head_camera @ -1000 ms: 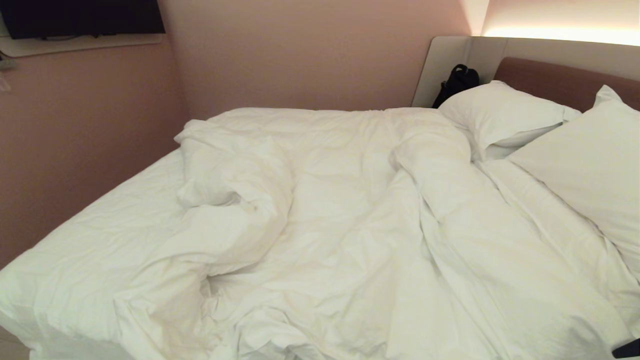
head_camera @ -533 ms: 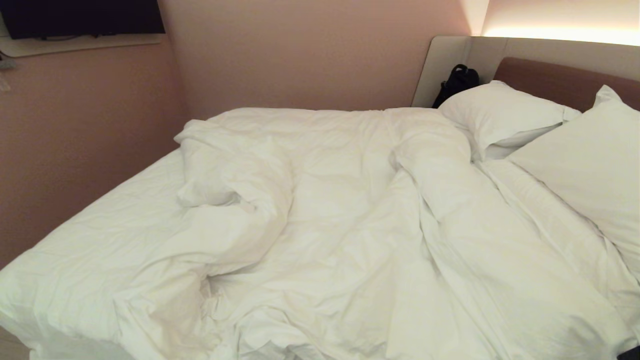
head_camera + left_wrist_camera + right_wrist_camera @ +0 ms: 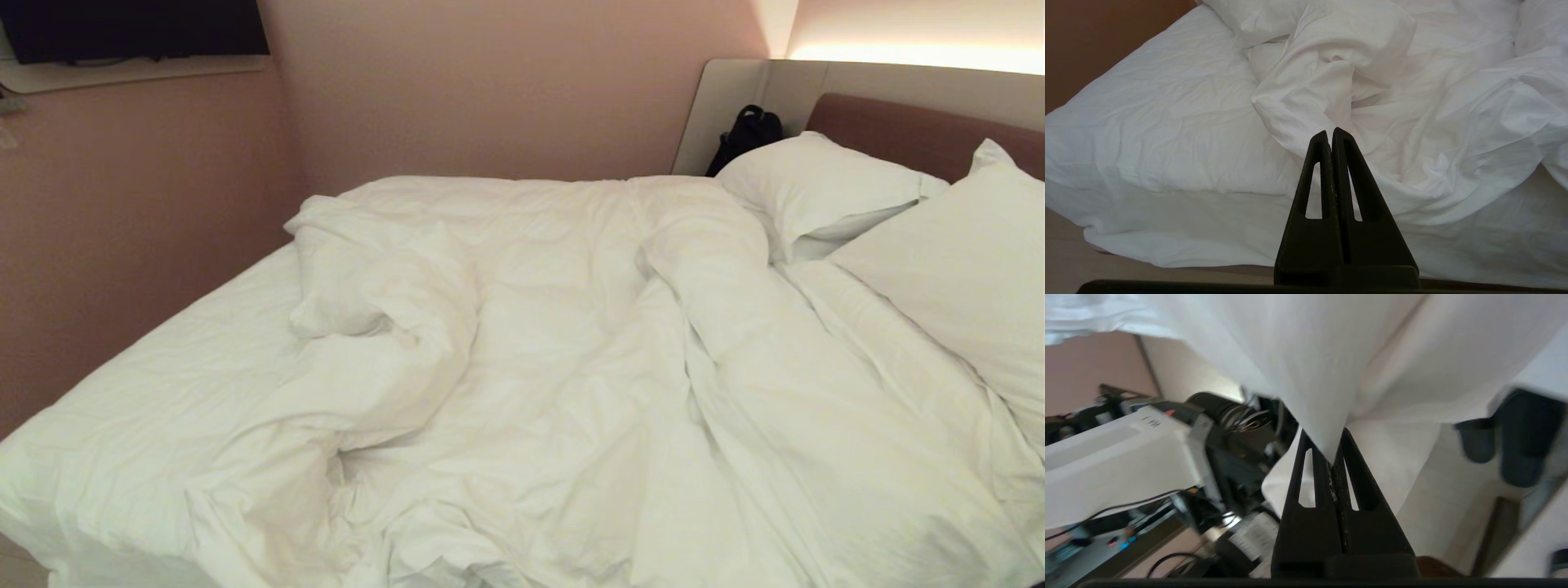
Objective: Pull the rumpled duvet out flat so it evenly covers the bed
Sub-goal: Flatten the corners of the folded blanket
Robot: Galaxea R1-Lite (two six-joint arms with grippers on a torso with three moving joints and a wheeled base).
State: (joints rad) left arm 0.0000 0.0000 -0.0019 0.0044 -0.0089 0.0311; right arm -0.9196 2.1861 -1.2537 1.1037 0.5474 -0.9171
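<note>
Bed (image 3: pixel 122 392): rumpled duvet (image 3: pixel 571 367), two pillows (image 3: pixel 816 192). Right end effector (image 3: pixel 1336 455): clenched on duvet fold. Left end effector (image 3: pixel 1330 134): clenched empty, near bed corner.

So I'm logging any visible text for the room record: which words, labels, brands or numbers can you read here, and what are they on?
Nothing can be read for certain.
Small dark marking on the white casing in the right wrist view: too blurred to read.
Printed label on the dark equipment below it: too small and blurred to read.
The duvet, pillows, headboard and wall screen: no text visible.
</note>
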